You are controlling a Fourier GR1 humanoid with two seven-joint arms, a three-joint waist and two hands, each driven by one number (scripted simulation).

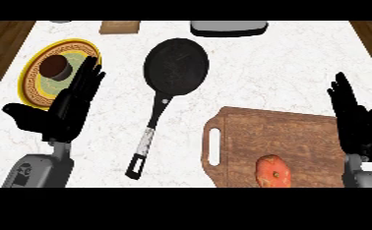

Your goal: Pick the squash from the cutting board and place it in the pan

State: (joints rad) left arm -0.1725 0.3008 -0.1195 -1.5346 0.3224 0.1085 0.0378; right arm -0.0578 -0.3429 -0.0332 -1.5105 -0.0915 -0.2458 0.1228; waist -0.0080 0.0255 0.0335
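The squash (273,172), orange and rounded, lies on the cutting board (291,135) at the board's 6 o'clock edge, close to the lower limit of the view. The board is a brown wooden slab with a slot handle on its left side; it occupies the counter's 4 to 5 o'clock sector.

The pan (176,66) is black and sits near the centre of the white marbled counter (276,71). Its bowl lies at 12 o'clock relative to its own handle, which runs down toward 7 o'clock and ends just left of the cutting board's slot. The pan holds nothing.

The left hand (69,108) shows at 8 o'clock, fingers straight and slightly spread, pointing toward 1 o'clock. Its fingertips overlap the right rim of a yellow patterned plate (36,76) (whether they touch the plate cannot be determined). A small dark round item (55,68) rests on the plate.

The right hand (350,113) shows at 3 to 4 o'clock along the right edge, fingers straight and held up, holding nothing. It stands beside the cutting board's right edge, well apart from the squash.

At 12 o'clock, along the far edge, sit a grey rectangular object (229,27) and a small tan object (120,26).
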